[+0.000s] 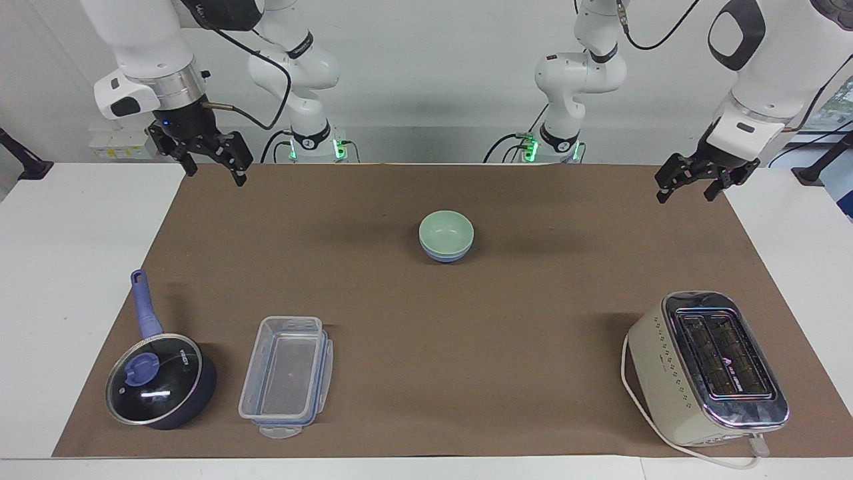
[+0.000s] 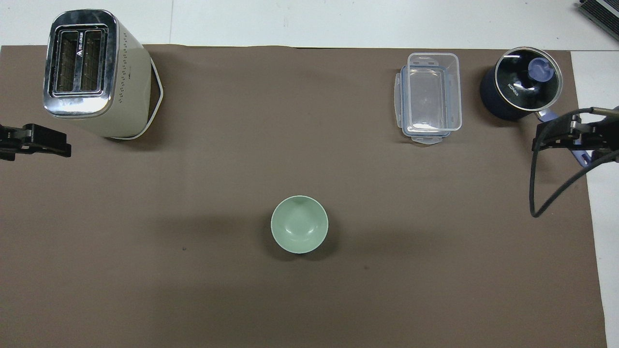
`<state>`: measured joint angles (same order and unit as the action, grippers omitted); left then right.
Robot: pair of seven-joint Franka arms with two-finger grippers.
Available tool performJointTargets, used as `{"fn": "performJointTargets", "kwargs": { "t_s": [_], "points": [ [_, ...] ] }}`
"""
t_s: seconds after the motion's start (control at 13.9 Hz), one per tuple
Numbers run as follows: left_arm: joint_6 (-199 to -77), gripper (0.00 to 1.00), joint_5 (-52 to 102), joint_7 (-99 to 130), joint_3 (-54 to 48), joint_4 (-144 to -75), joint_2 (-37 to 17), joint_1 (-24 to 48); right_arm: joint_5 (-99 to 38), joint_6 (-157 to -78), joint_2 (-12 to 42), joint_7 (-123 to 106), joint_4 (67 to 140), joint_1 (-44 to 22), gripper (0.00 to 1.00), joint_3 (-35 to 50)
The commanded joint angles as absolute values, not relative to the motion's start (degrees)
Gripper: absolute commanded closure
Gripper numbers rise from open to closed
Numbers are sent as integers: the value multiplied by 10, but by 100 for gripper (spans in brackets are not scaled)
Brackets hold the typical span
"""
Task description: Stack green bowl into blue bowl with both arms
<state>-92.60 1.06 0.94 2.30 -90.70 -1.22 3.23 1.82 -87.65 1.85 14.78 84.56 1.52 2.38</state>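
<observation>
The green bowl [image 1: 446, 229] sits nested inside the blue bowl [image 1: 445, 255] on the brown mat, about midway between the two arms. From overhead only the green bowl [image 2: 299, 224] shows, and it hides the blue one beneath it. My right gripper [image 1: 216, 173] hangs open and empty over the mat's corner at the right arm's end, well away from the bowls. It shows at the edge of the overhead view [image 2: 539, 137]. My left gripper [image 1: 684, 194] hangs open and empty over the mat's edge at the left arm's end [image 2: 64, 146].
A cream toaster [image 1: 708, 367] stands farther from the robots at the left arm's end. A clear plastic container [image 1: 285, 375] and a dark blue lidded saucepan [image 1: 160, 380] with a blue handle lie farther out at the right arm's end.
</observation>
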Motion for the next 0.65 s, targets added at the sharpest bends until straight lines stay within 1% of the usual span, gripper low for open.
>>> {"fn": "performJointTargets", "kwargs": {
  "t_s": [0.0,0.57],
  "points": [
    [-918,0,-1,12,19,-905,-9,28,24,-865,32,131,824,19,0,28],
    [-918,0,-1,12,19,-905,-9,28,21,-858,18,108,845,16,0,32]
  ]
}}
